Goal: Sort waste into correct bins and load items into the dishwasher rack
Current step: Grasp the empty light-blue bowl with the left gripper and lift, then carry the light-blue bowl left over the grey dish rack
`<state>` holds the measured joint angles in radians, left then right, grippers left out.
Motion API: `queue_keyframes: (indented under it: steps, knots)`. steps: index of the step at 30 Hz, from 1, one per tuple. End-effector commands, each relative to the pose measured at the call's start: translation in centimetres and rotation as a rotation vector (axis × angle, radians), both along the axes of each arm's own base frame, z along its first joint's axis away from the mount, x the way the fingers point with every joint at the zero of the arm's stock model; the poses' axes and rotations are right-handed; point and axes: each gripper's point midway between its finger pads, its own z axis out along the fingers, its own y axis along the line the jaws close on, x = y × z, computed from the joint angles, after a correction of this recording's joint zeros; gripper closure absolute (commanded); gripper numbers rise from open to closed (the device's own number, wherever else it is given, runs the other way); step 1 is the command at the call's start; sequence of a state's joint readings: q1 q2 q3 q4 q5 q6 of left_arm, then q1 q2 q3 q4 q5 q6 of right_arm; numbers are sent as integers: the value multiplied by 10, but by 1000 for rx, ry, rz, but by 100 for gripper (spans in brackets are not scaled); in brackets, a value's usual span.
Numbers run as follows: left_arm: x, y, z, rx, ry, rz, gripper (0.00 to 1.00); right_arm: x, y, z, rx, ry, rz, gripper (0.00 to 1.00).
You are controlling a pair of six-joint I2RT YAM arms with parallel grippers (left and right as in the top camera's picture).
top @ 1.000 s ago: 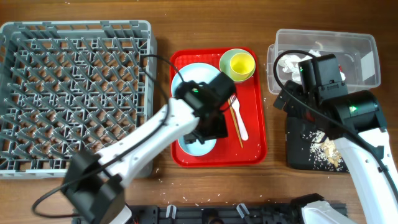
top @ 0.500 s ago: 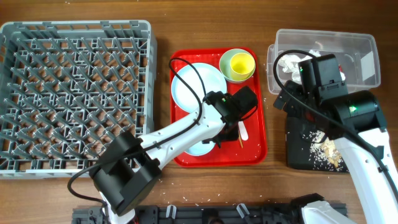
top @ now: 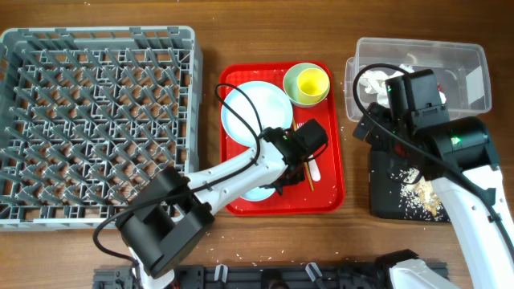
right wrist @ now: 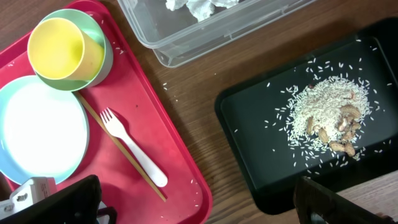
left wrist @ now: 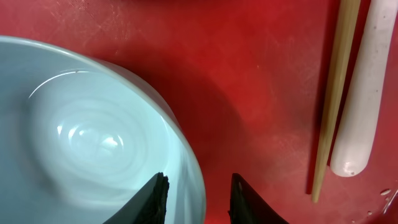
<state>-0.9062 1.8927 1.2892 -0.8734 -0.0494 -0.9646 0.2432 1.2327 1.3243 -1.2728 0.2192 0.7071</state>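
The surface point(top: 209, 32) is brown wood with darker streaks. By its left edge the dishwasher rack point(top: 96, 32) is grey, with a criss-cross pattern of pegs. The serving tray point(top: 325, 189) in the middle is bright red. On it the plate point(top: 257, 108) is pale blue-white, the big bowl point(top: 289, 87) pale green, the cup point(top: 312, 82) yellow, the fork point(right wrist: 134, 149) white and the chopstick point(left wrist: 333, 93) light tan. The small bowl point(left wrist: 81, 137) is white with a bluish shine. In the far right corner the tub point(top: 474, 56) is see-through and the tissue point(top: 373, 84) white. By the right edge the flat tray point(right wrist: 261, 174) is black, speckled with off-white rice point(right wrist: 317, 109) and brown bits point(right wrist: 345, 121).
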Motion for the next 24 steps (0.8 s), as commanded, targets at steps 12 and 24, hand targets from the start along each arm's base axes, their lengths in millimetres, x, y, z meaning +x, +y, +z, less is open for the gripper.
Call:
queue_keyframes:
  steps: [12,24]
  knots:
    - [-14,6,-11,72,-8,-33,96,3,-4,2,-20,-9,-12,0]
    - [39,39,159,-121,-348,-327,96,3,-4,2,-20,-10,-12,0]
